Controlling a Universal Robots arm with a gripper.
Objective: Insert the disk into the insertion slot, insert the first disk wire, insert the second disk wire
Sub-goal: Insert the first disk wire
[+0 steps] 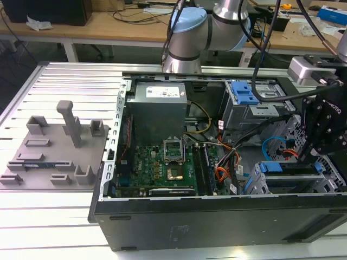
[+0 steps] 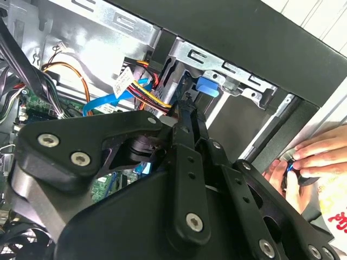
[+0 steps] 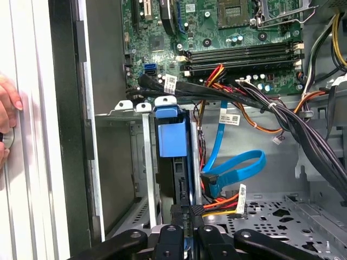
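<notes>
Workshop setting: wooden benches at the back, slatted metal table [image 1: 59, 227] underneath. Laid open on that table, a computer case [image 1: 217, 227]; at the exterior view's left, a grey fixture tray [image 1: 49, 157]. Overhung from the rear by the single arm [image 1: 187, 32].

Found in the case corner at the exterior view's right: the insertion slot [image 1: 254, 187], with the disk [image 3: 173, 138] already seated inside, blue carrier showing. Lay straight ahead of the gripper [image 3: 188, 212], long axis in line with the fingers [image 3: 201, 233]. Fingers drawn close together at a black power connector [image 3: 192, 208] with red-and-yellow leads, touching the disk's near edge; a firm grasp on it not confirmable.

Hung just beside the slot, apparently unplugged: blue data cable [image 3: 238, 162]. Outside the case wall: a person's hand [image 2: 314, 162].

Noted on the wiring: white cable tags [image 3: 229, 119], print not legible.
</notes>
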